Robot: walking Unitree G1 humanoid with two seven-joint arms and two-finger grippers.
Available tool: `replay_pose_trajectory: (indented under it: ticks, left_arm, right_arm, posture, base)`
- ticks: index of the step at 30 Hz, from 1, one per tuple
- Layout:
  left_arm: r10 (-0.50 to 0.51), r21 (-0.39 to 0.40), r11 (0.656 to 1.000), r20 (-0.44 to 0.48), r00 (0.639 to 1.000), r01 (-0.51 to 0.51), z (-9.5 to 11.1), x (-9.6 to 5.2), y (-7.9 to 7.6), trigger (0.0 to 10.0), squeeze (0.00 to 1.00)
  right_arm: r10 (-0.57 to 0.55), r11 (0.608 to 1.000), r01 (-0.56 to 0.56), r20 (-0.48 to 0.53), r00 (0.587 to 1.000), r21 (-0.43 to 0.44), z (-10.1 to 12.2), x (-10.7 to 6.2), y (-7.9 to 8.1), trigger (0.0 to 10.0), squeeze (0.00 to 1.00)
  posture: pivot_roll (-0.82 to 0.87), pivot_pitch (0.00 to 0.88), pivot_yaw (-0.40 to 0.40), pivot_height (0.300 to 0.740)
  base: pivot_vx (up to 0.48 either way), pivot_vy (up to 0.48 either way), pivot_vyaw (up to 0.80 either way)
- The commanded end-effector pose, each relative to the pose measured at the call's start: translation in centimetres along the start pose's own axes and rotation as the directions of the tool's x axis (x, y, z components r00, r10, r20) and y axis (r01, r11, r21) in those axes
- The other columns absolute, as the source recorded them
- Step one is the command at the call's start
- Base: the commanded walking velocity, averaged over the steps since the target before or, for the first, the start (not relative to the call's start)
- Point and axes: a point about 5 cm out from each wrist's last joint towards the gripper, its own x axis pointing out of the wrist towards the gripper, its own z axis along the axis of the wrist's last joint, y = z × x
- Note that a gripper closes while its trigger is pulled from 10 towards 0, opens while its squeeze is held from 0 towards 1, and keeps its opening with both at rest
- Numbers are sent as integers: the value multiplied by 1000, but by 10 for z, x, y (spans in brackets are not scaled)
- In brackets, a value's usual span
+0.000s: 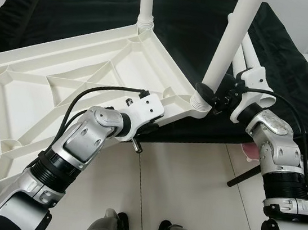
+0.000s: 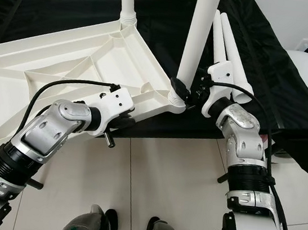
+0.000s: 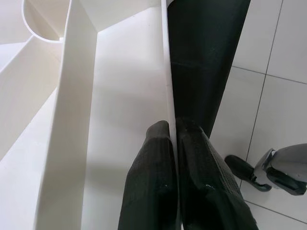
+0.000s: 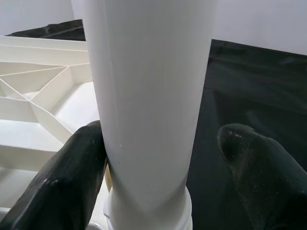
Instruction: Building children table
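Tabletop of white ribbed plastic [image 1: 63,74] lies upside down on a black cloth-covered surface [image 1: 71,8], its near edge overhanging the tiled floor [image 1: 185,176]. The left gripper [image 3: 173,132] is pinched together on the thin near rim, as the left wrist view shows. At the right corner, the right gripper [image 4: 160,143] straddles a white cylindrical plastic leg [image 1: 229,42] seated in its socket; one finger [image 4: 72,177] touches it while the other stands apart. Spare white legs [image 1: 250,62] lie farther right.
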Motion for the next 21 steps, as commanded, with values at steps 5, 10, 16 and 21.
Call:
replay_pose_trajectory:
  ticks: [5,10,16,21]
  left_arm:
    - [54,25,998,-7,999,-54,-1,-1,3,10000,0]
    - [54,25,998,-8,999,-54,-1,-1,2,10000,0]
    - [55,23,998,-11,998,-55,-2,-2,2,10000,0]
    - [57,21,998,-13,998,-57,-3,-2,2,10000,0]
  right_arm:
    - [-4,1000,4,3,1000,-2,0,-2,-5,10000,0]
    - [-15,1000,15,20,1000,2,1,2,-8,10000,0]
    - [-8,1000,8,22,1000,8,0,4,-9,3961,0]
    - [-3,1000,3,23,1000,8,0,5,-10,10000,0]
  posture:
    - [-95,139,30,740]
    - [-92,139,31,740]
    - [-88,143,29,740]
    - [-88,143,29,740]
  base:
    - [0,0,0]
    - [0,0,0]
    - [0,0,0]
    - [0,0,0]
